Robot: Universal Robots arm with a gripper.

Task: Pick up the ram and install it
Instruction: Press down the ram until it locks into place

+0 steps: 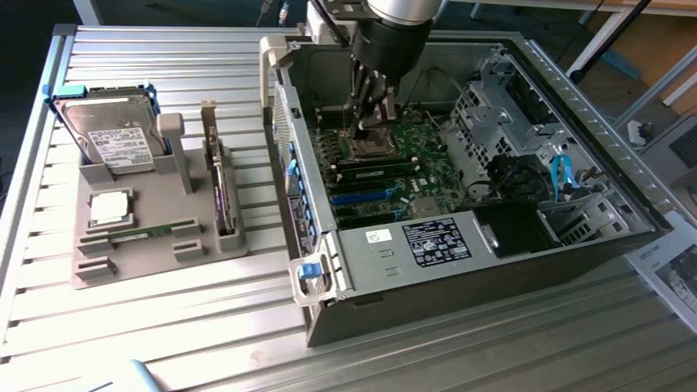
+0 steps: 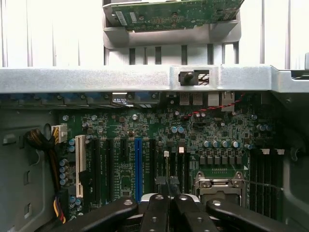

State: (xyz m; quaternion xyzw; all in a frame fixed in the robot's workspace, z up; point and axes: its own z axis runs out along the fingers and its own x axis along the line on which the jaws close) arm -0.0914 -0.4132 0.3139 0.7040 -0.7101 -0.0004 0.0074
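While its fingers are pressed together with no gap between them and nothing held, the gripper hangs inside the open computer case, in the upper middle of the exterior view, just above the silver processor socket on the green motherboard. In the wrist view the gripper rises from the lower middle of the frame, its black links spreading out to either side, with the processor socket just beside it at lower right and a blue slot among black slots just to its left.

Below the socket in the exterior view, dark memory slots run across the board, and a blue slot lies lower still. A grey power supply with a black label sits at the near edge of the case, and blue cables hang on the right.

Well apart from the gripper, on the exterior view's left, a grey holder tray lies on the slatted metal table. The ram, a thin green stick, lies flat in a groove at the lower middle of that tray, untouched. Above it sits a square silver processor chip, a hard drive stands at the upper left, and a dark expansion card stands on edge along the tray's right side, also visible at the top of the wrist view.
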